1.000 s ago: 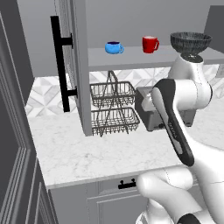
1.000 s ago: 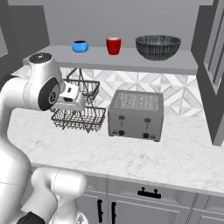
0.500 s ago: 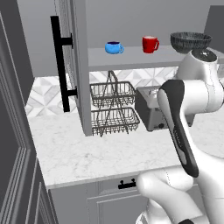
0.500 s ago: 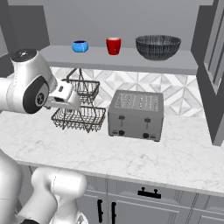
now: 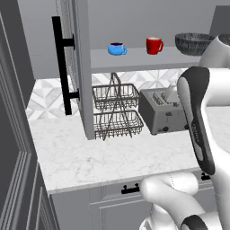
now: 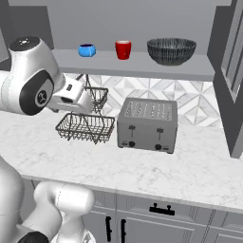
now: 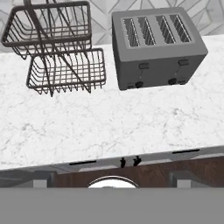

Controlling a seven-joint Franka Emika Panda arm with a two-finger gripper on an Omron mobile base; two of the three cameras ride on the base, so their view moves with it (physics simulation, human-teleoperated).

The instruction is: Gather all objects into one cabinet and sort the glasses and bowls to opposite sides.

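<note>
The grey wall cabinet (image 5: pixel 83 67) is standing open above the silver four-slot toaster (image 6: pixel 148 124), its door with the long black bar swung out well left of the toaster. The white arm (image 6: pixel 29 83) is rising slightly: a second ago its hand was lower down by the wire rack, and now it is hanging left of the toaster, looking down over the white marble desk (image 6: pixel 142 166). Just left of the toaster the dark two-tier wire basket rack (image 6: pixel 88 126) is sitting untouched.

On the shelf, the wide dark grey ribbed bowl (image 6: pixel 171 51) is resting above the toaster's right side, the red mug (image 6: pixel 123 49) above its left edge, and the squat blue cup (image 6: pixel 87 50) further left. The pincer (image 6: pixel 84 100) is gaping wide and carrying nothing.

To me, that move is saying the shelf items are settled, cups on one side and bowl on the other, and the arm is freeing itself to go after whatever tableware is remaining.
</note>
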